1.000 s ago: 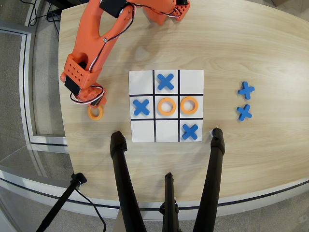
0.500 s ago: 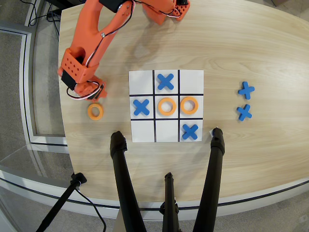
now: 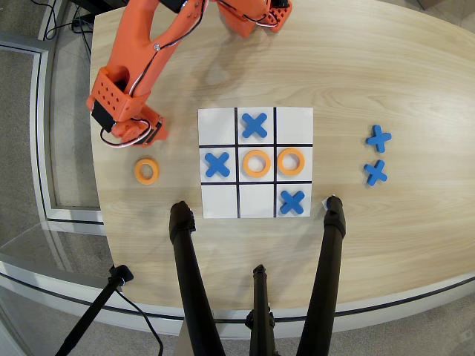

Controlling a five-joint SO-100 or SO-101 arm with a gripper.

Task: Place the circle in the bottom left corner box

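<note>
The approach to pickup is judged to be in hand: the gripper (image 3: 141, 137) is being held low beside the loose circle (image 3: 147, 171), which is lying on the table (image 3: 386, 67) left of the paper grid (image 3: 255, 163), apart from it. Whether the pincer is spread or pressed together cannot be told. The bottom left corner box (image 3: 294, 124), the grid's lower-left cell, is being left empty; a move to the ring is called for next.

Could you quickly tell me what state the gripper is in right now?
Gripper: cannot be told; its fingers are hidden under the arm, beside the loose ring.
</note>
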